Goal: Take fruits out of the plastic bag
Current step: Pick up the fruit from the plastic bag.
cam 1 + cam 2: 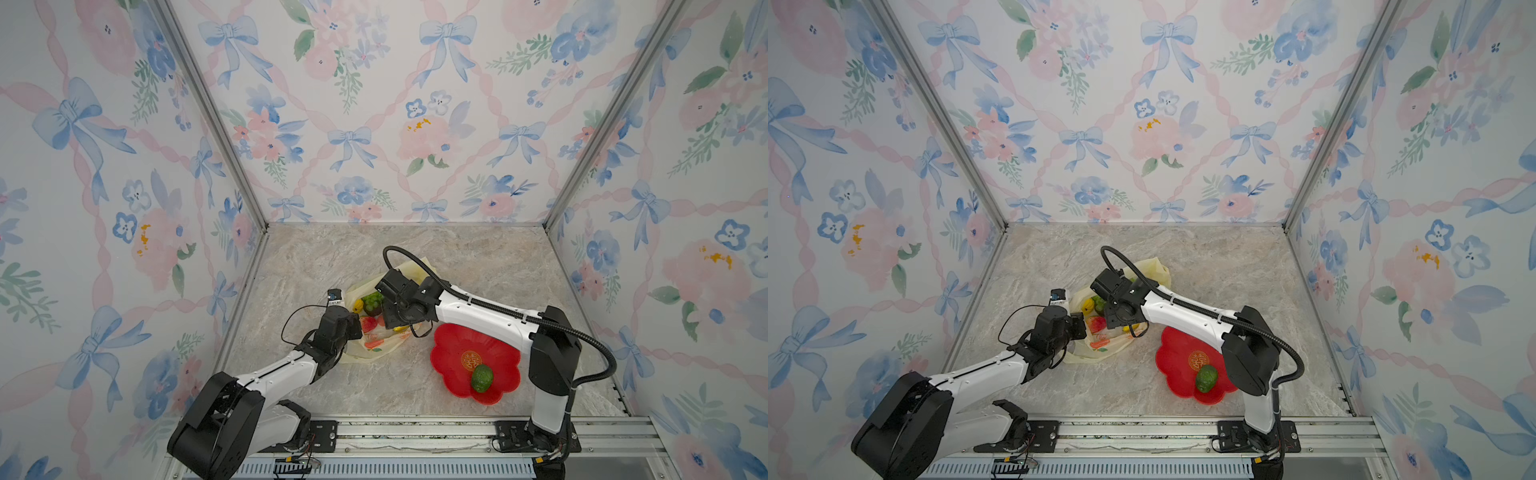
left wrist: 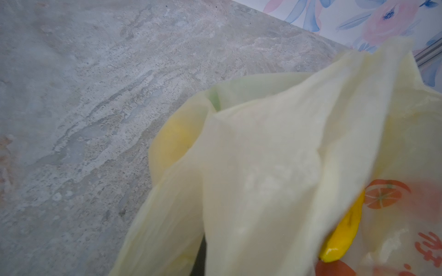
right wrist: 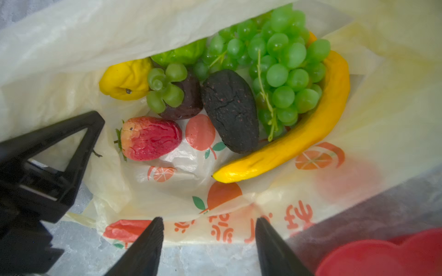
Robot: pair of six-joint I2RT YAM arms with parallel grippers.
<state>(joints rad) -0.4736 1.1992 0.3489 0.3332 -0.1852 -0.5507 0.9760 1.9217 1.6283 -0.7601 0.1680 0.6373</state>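
The plastic bag (image 1: 376, 349) lies open on the marble table between both arms. My left gripper (image 1: 356, 326) is shut on the plastic bag's edge, and the pale film (image 2: 263, 167) covers its jaws in the left wrist view. My right gripper (image 3: 210, 224) hangs open over the bag's near rim with nothing between its fingers. Inside lie a green grape bunch (image 3: 282, 64), a banana (image 3: 299, 138), a dark avocado (image 3: 230, 110), a strawberry (image 3: 150, 138), a lemon (image 3: 124, 81) and a bumpy green fruit (image 3: 181, 53), partly under the film.
A red flower-shaped plate (image 1: 453, 345) sits right of the bag with one bumpy green fruit (image 1: 482, 378) on it. A dark round fruit with a green cap (image 3: 177, 95) also lies in the bag. Flowered walls close the table on three sides.
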